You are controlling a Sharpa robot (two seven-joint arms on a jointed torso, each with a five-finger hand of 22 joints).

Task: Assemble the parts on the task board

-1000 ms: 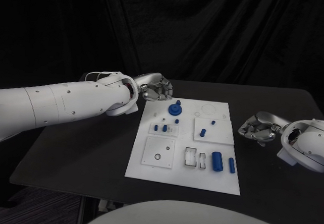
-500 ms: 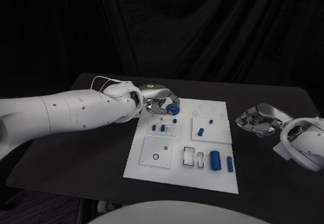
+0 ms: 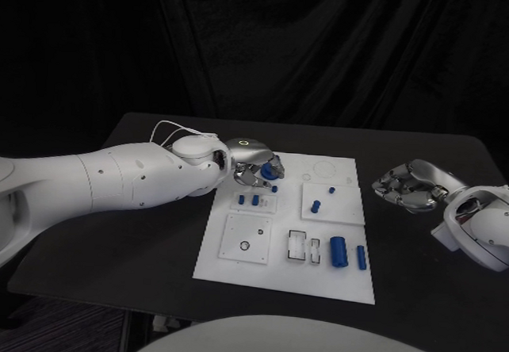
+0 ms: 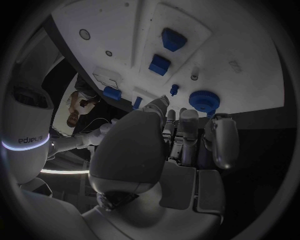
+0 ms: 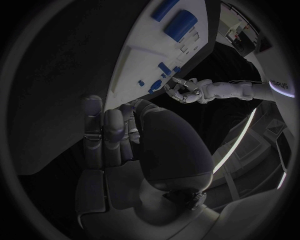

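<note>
The white task board [image 3: 275, 260] lies in the middle of the table. My left hand [image 3: 250, 161] hangs over its far left corner, fingers pointing down at a blue round knob [image 3: 270, 171]. In the left wrist view the fingertips [image 4: 188, 116] end just short of that knob [image 4: 204, 100], which sits on the board [image 4: 244, 45], and nothing lies between them. My right hand [image 3: 405, 186] hovers off the board's right edge with its fingers curled in, holding nothing. A big blue cylinder [image 3: 340, 252] and a smaller one [image 3: 361, 258] lie near the front right.
Small blue pegs [image 3: 248, 199] stand on an inset plate behind a plate with a ring [image 3: 248, 239]. Two more pegs [image 3: 320, 205] stand on the right inset plate. White slotted pieces [image 3: 300, 246] sit beside the cylinders. Black table [image 3: 114, 240] surrounds the board.
My left hand has swung from behind the board's far left corner to over the blue knob, fingers turned down. The right hand has shifted slightly back and stays curled.
</note>
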